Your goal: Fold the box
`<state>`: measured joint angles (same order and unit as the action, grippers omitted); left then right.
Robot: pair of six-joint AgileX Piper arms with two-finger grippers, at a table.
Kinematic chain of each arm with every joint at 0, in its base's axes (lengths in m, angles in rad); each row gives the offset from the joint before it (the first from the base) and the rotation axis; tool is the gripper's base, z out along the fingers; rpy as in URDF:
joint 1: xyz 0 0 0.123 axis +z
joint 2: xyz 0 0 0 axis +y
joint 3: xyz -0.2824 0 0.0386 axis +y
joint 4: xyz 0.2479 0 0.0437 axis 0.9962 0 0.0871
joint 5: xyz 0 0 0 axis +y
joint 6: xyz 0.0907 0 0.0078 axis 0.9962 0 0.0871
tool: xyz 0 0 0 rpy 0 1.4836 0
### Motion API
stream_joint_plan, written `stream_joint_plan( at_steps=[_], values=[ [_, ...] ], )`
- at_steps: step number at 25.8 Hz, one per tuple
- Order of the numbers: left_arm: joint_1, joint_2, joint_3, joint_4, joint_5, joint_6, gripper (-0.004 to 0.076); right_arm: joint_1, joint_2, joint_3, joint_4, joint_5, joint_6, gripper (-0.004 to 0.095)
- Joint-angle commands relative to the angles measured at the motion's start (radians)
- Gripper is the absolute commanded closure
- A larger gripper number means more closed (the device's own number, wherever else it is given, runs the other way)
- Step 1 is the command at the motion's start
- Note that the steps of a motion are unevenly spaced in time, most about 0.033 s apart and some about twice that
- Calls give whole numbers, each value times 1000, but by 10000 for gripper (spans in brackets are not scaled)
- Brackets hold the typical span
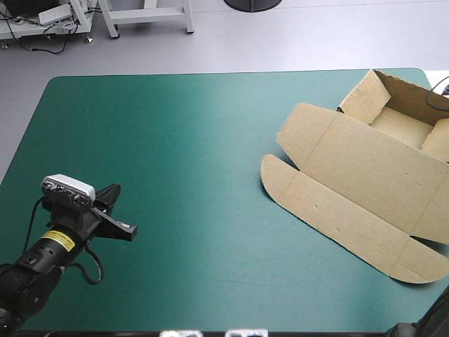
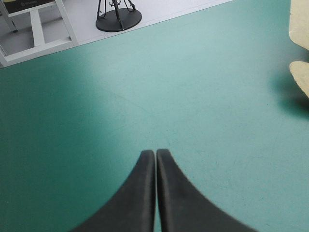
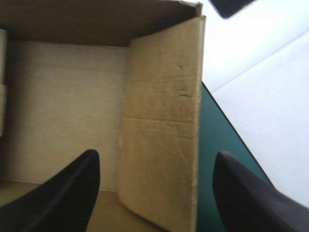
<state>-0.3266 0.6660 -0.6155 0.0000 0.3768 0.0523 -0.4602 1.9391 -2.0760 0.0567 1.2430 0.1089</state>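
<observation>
High view: box (image 1: 396, 130) is sitting as open tray, lid (image 1: 344, 196) lying flat, looking mostly done.
Left pincer (image 2: 155, 152): resting closed, empty.
Right pincer (image 3: 157, 153): gaping astride a wall (image 3: 164, 106), gripping nothing.

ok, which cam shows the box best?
The high view: nearly the whole box is in it, walls raised at the far right, lid lying flat. The right wrist view shows only the inside and one wall, under the open right gripper. The left wrist view catches just two pale edges.

The box (image 1: 365, 172) is plain brown, the cover (image 1: 175, 161) plain teal-green. The left gripper (image 2: 155, 153) and right gripper (image 3: 157, 153) are black.
</observation>
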Motion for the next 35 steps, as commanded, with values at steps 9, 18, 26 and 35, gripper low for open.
stream_joint_plan(
  at_steps=[9, 18, 26, 35],
  values=[
    [-6, -10, -12, 7, -99, 0, 727, 183, -407, 89, 273, -41, -177, 463],
    [-6, -10, -9, 7, -130, 0, 727, 575, -769, 662, 151, -379, -202, 473],
    [-6, -10, 87, 0, -241, 0, 727, 758, -1198, 1452, 187, -826, -252, 485],
    [-6, -10, 177, -16, -271, 0, 727, 758, -1230, 1569, 185, -886, -342, 925]
  ],
)
